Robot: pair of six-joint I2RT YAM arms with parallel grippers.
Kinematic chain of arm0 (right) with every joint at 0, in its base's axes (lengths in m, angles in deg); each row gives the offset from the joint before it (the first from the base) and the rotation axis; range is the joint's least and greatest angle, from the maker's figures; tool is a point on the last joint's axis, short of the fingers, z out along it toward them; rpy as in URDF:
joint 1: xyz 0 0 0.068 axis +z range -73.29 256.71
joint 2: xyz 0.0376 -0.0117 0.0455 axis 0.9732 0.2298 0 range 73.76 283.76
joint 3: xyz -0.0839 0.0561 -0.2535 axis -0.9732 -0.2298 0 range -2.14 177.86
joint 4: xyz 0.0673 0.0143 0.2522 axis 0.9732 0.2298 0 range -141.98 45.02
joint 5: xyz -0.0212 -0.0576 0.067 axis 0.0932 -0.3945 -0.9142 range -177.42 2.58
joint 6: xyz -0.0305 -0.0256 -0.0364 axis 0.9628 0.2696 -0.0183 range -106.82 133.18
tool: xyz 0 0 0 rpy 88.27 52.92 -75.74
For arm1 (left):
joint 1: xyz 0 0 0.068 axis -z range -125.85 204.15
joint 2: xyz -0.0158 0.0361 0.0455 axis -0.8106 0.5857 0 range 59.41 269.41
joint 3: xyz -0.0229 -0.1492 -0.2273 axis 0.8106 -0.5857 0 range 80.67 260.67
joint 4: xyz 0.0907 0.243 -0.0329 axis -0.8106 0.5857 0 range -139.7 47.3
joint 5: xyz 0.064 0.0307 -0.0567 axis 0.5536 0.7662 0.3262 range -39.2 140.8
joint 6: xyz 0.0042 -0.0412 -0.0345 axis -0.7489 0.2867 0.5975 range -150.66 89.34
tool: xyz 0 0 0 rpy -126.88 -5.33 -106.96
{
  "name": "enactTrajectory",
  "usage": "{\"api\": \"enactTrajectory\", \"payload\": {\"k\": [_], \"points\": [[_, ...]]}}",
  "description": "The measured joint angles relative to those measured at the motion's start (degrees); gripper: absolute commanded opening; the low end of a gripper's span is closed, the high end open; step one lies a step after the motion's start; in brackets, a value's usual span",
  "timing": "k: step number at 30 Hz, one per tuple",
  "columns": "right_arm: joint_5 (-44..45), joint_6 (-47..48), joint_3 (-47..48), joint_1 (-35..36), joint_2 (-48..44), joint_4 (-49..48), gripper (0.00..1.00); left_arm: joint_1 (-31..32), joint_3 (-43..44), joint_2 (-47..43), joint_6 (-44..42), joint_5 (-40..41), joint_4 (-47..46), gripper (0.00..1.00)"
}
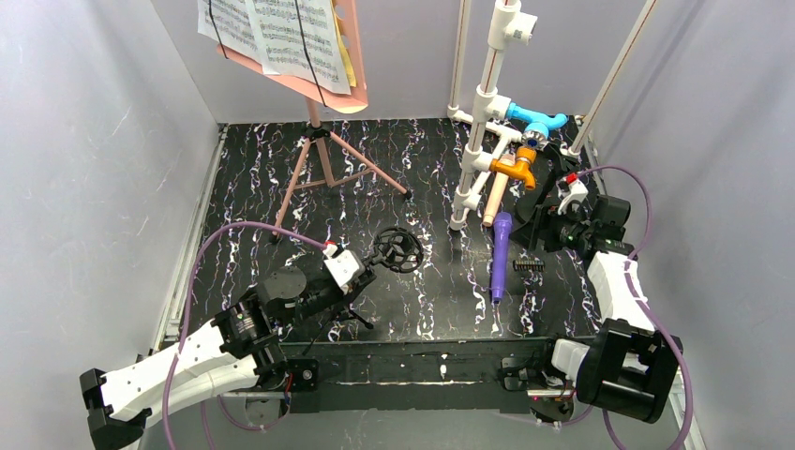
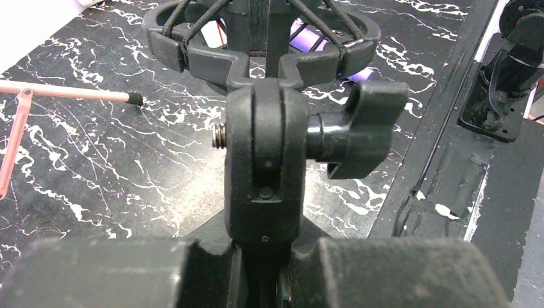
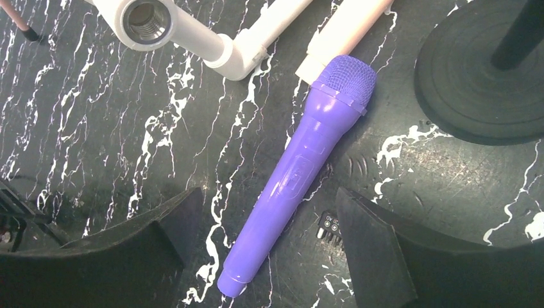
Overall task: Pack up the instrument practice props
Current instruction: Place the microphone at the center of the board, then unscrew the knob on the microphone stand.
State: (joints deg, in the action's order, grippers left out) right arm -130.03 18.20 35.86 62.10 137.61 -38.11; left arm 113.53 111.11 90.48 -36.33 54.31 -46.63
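Note:
My left gripper (image 1: 354, 272) (image 2: 263, 260) is shut on the stem of a small black tripod (image 2: 263, 160), whose ring-shaped shock mount (image 1: 397, 248) (image 2: 260, 38) points away from me. The purple microphone (image 1: 501, 255) (image 3: 301, 173) lies flat on the marbled floor. My right gripper (image 3: 269, 224) hovers open over its handle, one finger on each side, not touching. The beige microphone (image 1: 493, 200) (image 3: 349, 29) lies just beyond the purple one's head. The pink sheet-music holder (image 1: 328, 89) stands at the back left on its tripod legs (image 1: 323, 169), carrying printed music pages (image 1: 272, 33).
A white pipe frame (image 1: 487, 103) with blue (image 1: 539, 120) and orange (image 1: 518, 169) fittings stands at the back right, its open end (image 3: 146, 20) near the microphones. A small black pin connector (image 1: 528, 265) (image 3: 328, 228) lies beside the purple microphone. A black round base (image 3: 475, 77) sits at right.

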Motion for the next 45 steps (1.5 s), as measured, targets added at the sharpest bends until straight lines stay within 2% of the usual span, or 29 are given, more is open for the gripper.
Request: {"api": "enactTrajectory", "payload": {"k": [25,36,45], "points": [[3.58,-1.75,-5.92,6.14,3.02,-5.57,0.84,0.0,-1.6,0.94,1.66,-0.63,-2.95,0.0],[-2.29,0.42,-5.99,6.14,-4.48,-5.51,0.86,0.0,-1.62,4.98,2.97,-1.86,-7.37,0.0],[-4.28,1.14,-5.99,6.14,-4.83,-4.9,0.86,0.0,-1.6,8.0,4.26,-2.95,-10.78,0.0]]}}
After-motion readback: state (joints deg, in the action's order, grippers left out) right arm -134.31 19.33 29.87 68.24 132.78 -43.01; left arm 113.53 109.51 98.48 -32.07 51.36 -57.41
